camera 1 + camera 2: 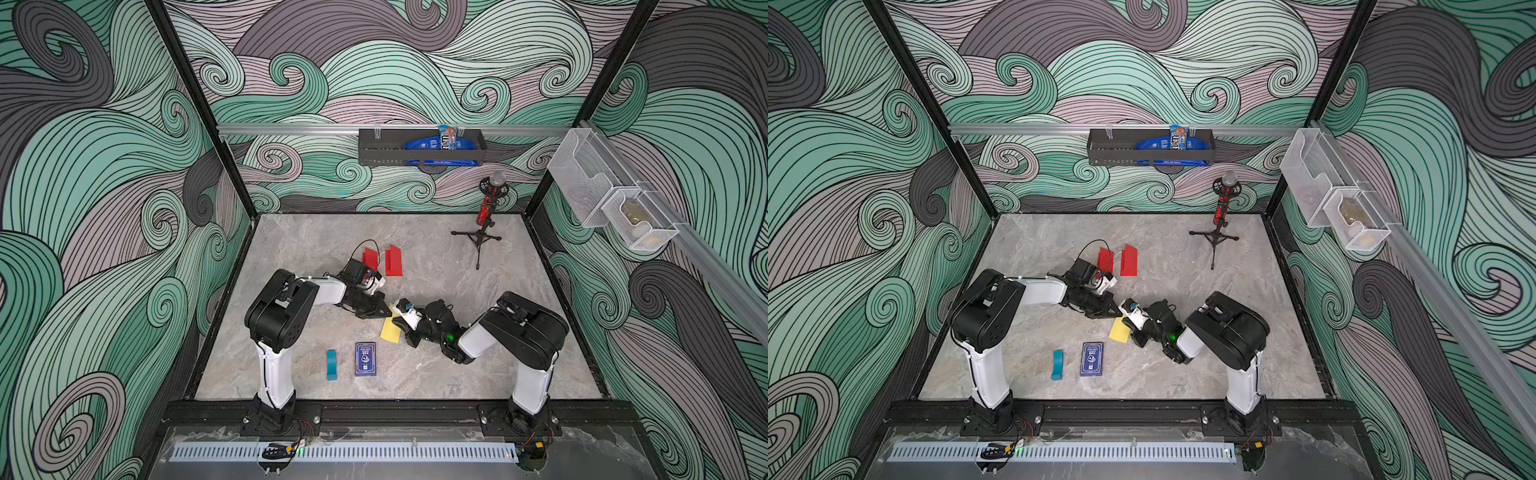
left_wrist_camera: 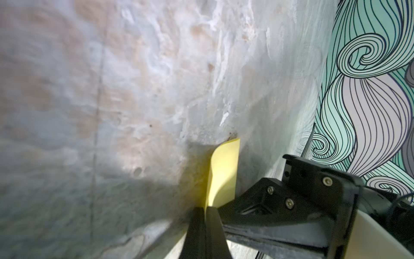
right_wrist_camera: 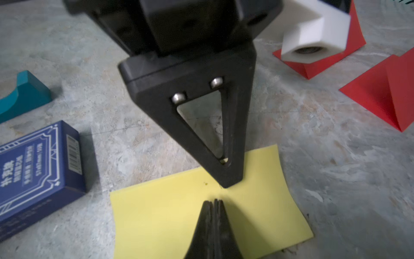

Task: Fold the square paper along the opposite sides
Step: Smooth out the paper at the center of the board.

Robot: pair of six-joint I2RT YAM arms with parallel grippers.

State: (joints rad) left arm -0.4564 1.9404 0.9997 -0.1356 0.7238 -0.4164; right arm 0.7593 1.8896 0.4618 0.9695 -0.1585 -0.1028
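1. Locate the yellow paper [image 3: 156,213] near the middle of the surface [image 1: 415,374], one edge curling up.
2. Note that the left claw [image 2: 205,209] pinches that edge, apparently to hold it in place.
3. Note that the right claw [image 3: 214,204], pressed together, points down onto the sheet, likely sliding along to press the crease.

Swirl-pattern walls [image 1: 374,62], teal, grey and mauve, on 3 sides. Grey marble-look floor [image 1: 415,374]. Black shelf [image 1: 374,145] on back rail [image 1: 291,129]. 2 mesh bins [image 1: 582,174] on side wall.
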